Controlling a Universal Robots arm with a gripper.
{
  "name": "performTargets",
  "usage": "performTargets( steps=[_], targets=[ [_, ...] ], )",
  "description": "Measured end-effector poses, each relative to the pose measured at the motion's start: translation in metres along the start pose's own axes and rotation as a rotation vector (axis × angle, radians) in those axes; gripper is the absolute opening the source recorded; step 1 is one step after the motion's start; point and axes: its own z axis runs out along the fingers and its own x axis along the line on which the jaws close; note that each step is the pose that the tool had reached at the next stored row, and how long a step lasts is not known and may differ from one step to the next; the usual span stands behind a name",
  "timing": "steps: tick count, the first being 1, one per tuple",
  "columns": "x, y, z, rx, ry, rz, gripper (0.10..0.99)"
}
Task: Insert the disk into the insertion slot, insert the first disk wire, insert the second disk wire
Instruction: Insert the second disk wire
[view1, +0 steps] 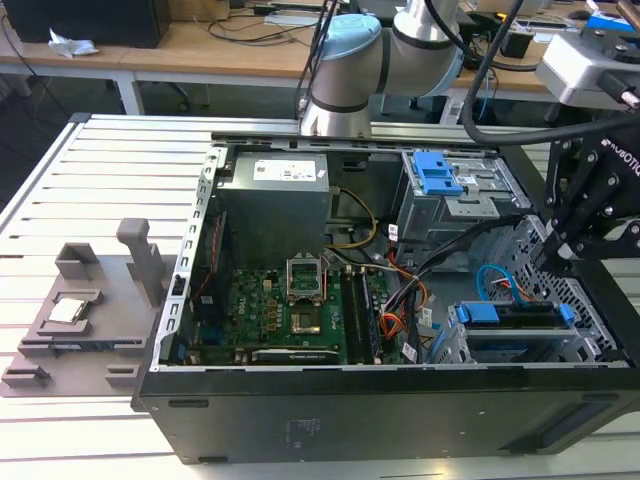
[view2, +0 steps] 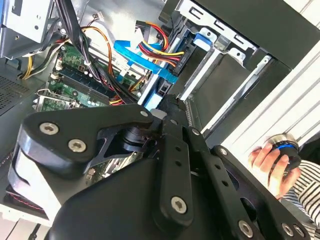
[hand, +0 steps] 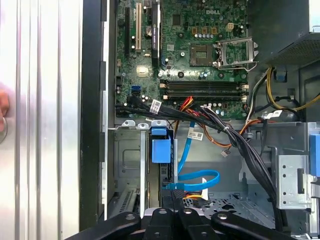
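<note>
The disk (view1: 510, 322) sits in the insertion slot (view1: 452, 345) at the case's front corner on the exterior view's right, and its blue carrier (hand: 161, 149) shows at the cage's mouth. The first disk wire (view2: 157, 50), a red, orange and yellow bundle, runs to the disk's back end. The second disk wire (hand: 202, 176) (view2: 131, 54) loops in light blue (view1: 492, 280), and its end plug lies at my fingertips. My black gripper (view1: 548, 262) (view2: 172, 106) (hand: 172, 195) hangs over the disk's rear with its fingers pressed together on nothing.
The green motherboard (view1: 280, 310), grey power supply (view1: 275, 195) and a taller bay with a blue latch (view1: 440, 175) fill the case. A thick black cable bundle (hand: 235, 140) crosses beside the cage. A person's hand (view2: 270, 160) holds a knob outside the case wall. A grey fixture (view1: 90, 310) stands on the exterior view's left.
</note>
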Motion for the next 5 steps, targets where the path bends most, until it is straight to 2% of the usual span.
performTargets(
  steps=[5],
  targets=[
    [0.0000, 0.0000, 0.0000, 0.000, -0.0001, 0.000, 0.106]
  ],
)
